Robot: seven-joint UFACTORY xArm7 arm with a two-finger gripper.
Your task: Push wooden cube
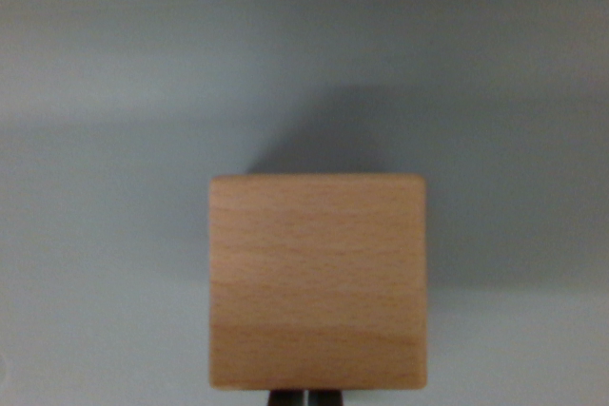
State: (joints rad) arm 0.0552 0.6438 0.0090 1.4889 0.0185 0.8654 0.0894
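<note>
The wooden cube (317,280) sits squarely on the pale surface (105,263), directly ahead of the hand (305,396) (its 2 dark fingertips nearly together, seemingly closed). An off-centre push could spin the cube aside, so it slips past the fingertips.

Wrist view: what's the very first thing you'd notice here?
The wooden cube, pale with fine grain, fills the lower middle of the wrist view on a plain grey surface. Its shadow falls just above it. Two dark tips of the gripper peek out at its bottom edge, jaws close together.
</note>
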